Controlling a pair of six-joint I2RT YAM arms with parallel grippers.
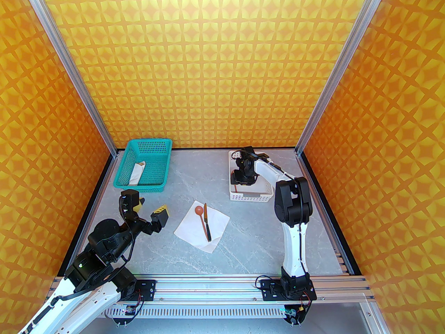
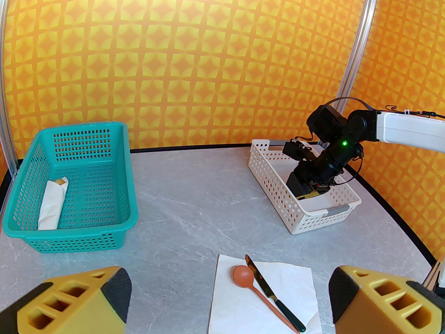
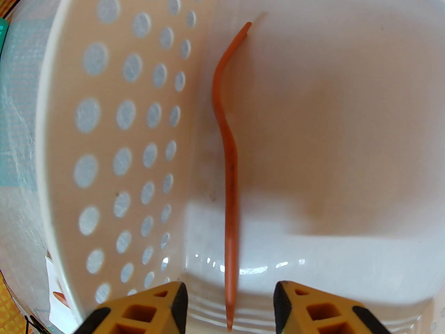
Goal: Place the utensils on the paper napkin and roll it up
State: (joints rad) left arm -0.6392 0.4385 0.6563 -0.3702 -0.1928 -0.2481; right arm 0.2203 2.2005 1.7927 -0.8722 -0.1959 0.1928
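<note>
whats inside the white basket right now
In the white basket, the orange fork lies on the floor beside the perforated wall, its near end between the fingers of the open right pincer. The floor under the pincer and arm is covered.

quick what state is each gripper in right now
Left gripper: open, empty.
Right gripper: open, jaws straddling the orange fork, not gripping it.
</note>
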